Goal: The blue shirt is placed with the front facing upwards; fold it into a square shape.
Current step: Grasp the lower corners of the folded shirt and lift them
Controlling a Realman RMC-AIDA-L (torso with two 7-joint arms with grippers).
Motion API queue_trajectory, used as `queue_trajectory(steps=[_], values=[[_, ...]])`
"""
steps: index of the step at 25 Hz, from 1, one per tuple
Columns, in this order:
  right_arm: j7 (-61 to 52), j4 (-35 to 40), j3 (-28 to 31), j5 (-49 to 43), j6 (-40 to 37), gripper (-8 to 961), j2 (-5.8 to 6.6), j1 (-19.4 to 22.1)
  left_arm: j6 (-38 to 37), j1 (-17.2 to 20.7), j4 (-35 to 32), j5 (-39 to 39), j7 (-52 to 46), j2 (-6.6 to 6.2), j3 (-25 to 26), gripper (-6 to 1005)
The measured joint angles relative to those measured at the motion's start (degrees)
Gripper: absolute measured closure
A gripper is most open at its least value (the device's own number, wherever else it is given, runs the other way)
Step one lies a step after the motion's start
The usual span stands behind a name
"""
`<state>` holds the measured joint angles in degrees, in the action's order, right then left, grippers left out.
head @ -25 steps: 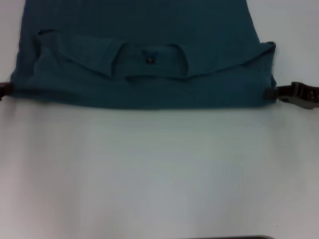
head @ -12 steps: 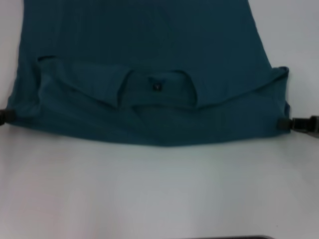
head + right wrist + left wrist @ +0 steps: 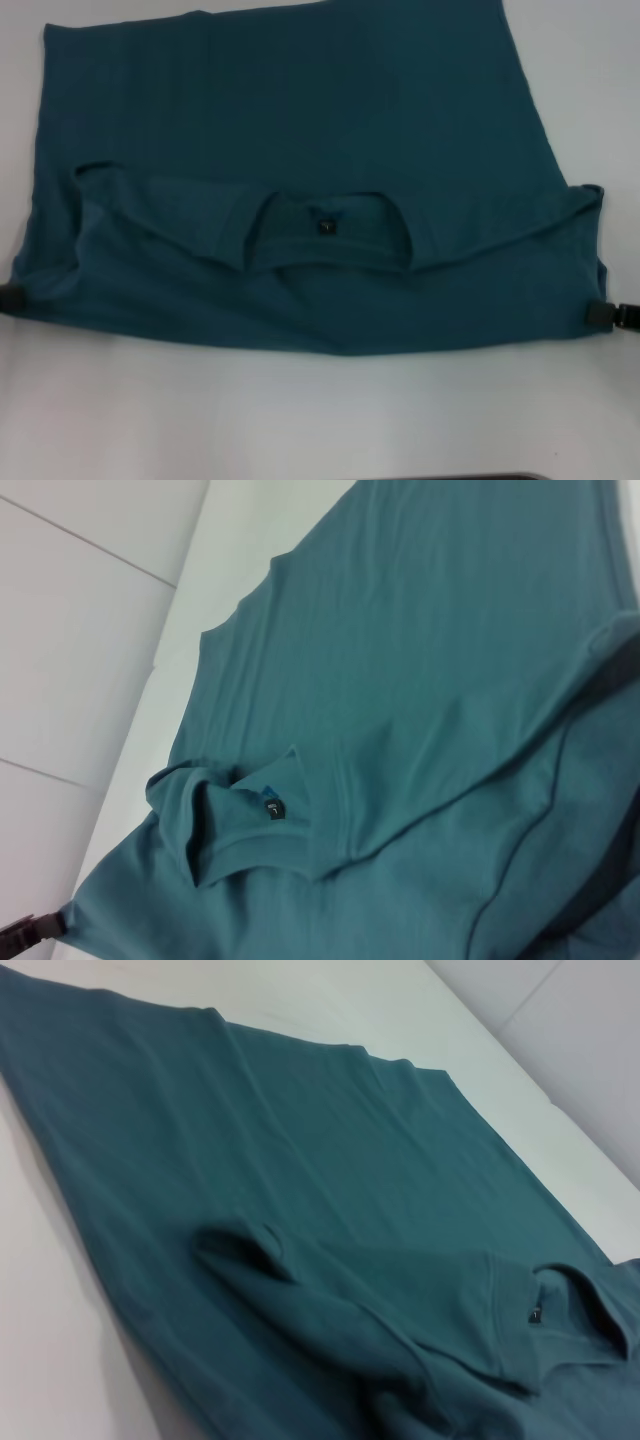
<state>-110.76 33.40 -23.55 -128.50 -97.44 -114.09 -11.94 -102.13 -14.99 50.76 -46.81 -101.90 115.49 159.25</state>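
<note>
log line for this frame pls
blue shirt: folded, collar on top | left gripper: at near-left corner | right gripper: at near-right corner | table

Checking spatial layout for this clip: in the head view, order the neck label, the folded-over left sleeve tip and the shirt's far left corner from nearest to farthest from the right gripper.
Measured from the right gripper, at the blue shirt's near right corner:
1. Neck label, mid-shirt inside the collar.
2. Left sleeve tip, folded over on the left side.
3. Far left corner, diagonally opposite.
</note>
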Motion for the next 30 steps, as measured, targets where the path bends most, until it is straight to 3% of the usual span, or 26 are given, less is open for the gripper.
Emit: queue_trajectory(steps=[11, 30], values=[[0.88, -0.29, 0.0, -0.18, -2.06, 820, 0.02, 3.67, -3.82, 3.02, -1.06, 0.31, 0.75, -1.13, -0.44, 997], [1.72, -0.13, 1.27, -1.69, -4.03, 809, -0.03, 5.66, -5.73, 5.13, -1.28, 1.42, 2.37, -1.27, -0.47, 998]])
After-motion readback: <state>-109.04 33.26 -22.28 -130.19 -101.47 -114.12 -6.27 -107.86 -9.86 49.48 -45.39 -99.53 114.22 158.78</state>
